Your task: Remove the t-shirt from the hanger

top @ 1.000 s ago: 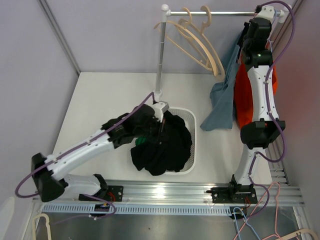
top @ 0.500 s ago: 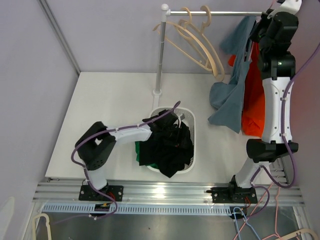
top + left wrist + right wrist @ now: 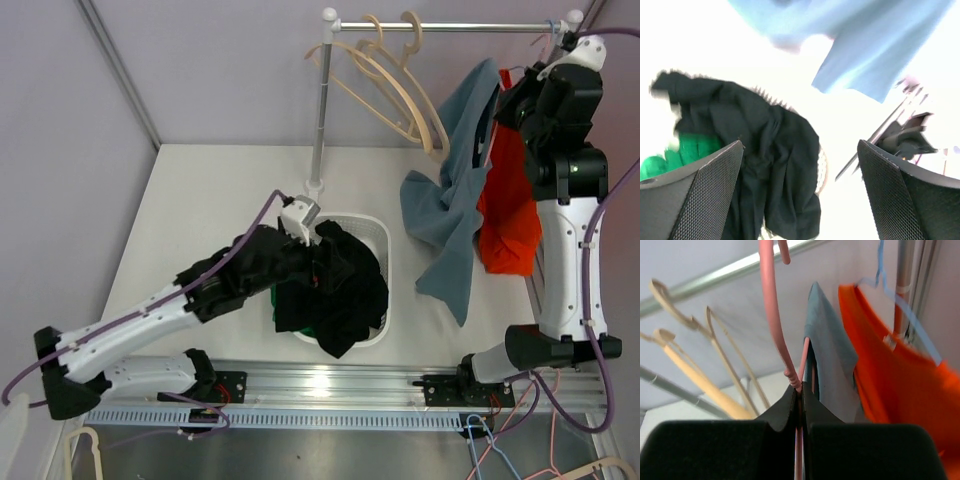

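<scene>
Your right jaws are clamped on the neck of the pink hanger [image 3: 768,305], up by the rail [image 3: 450,27]. The t-shirt [image 3: 455,215] drapes below them, its long axis running down toward the bench [image 3: 220,190]. Your left jaws are spread wide and empty over the basket [image 3: 385,250]. The shirt's hem lies to their right, nearer that arm.

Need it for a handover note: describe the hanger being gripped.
Look along the metal rail to its right end, at the right gripper. It pinches the pink hanger carrying the grey-blue t-shirt; neighbours are bare wooden hangers and a blue hanger holding an orange garment.
</scene>
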Available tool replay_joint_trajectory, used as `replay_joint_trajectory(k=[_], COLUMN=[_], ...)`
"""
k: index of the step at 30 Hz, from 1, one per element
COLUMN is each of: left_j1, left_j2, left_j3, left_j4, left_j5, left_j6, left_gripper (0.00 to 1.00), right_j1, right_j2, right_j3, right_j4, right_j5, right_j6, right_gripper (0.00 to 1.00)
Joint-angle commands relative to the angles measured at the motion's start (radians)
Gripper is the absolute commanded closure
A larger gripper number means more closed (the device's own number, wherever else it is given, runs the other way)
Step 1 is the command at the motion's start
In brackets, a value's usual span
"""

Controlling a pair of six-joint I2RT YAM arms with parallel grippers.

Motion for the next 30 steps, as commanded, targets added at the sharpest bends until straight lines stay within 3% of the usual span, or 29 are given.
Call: replay_joint_trajectory(k=[1, 4, 5, 8, 12, 16, 20, 24, 27, 28, 30], left_j1=[-0.043, -0.103, -0.144, -0.236, -0.364, -0.392, -0.395, -0.398, -0.398, -0.398, -0.398], left_j2=[-0.131, -0.183, -0.197, -0.154, 0.037, 0.169, 0.295, 0.409, 0.445, 0.453, 0.47], left_j3=[-0.085, -0.162, -0.205, -0.23, -0.194, -0.171, -0.083, 0.036, 0.105, 0.129, 0.16], left_j4=[0.143, 0.296, 0.421, 0.534, 0.722, 0.889, 0.951, 0.953, 0.934, 0.924, 0.879], left_j5=[-0.053, 0.023, 0.032, 0.04, -0.132, -0.157, -0.158, -0.322, -0.354, -0.36, -0.368], left_j6=[0.223, 0.366, 0.394, 0.471, 0.603, 0.632, 0.629, 0.65, 0.664, 0.675, 0.676], left_gripper=[0.01, 0.0, 0.0, 0.01, 0.0, 0.0, 0.0, 0.0, 0.0, 0.05, 0.81], right_j1=[0.045, 0.048, 0.048, 0.049, 0.051, 0.074, 0.107, 0.137, 0.166, 0.17, 0.17], right_j2=[-0.142, -0.144, -0.13, -0.096, -0.098, -0.096, -0.09, -0.105, -0.118, -0.124, -0.125], right_j3=[-0.097, -0.086, -0.051, -0.025, -0.02, 0.006, 0.03, 0.024, 0.007, 0.0, -0.007], right_j4=[0.01, -0.095, -0.159, -0.213, -0.218, -0.233, -0.273, -0.285, -0.294, -0.291, -0.296], right_j5=[0.03, 0.009, 0.004, -0.042, -0.093, -0.108, -0.096, -0.093, -0.073, -0.067, -0.059], right_j6=[0.14, 0.202, 0.23, 0.253, 0.274, 0.284, 0.28, 0.287, 0.288, 0.29, 0.285], right_gripper=[1.0, 1.0, 1.0, 1.0, 1.0, 1.0, 1.0, 1.0, 1.0, 1.0, 1.0])
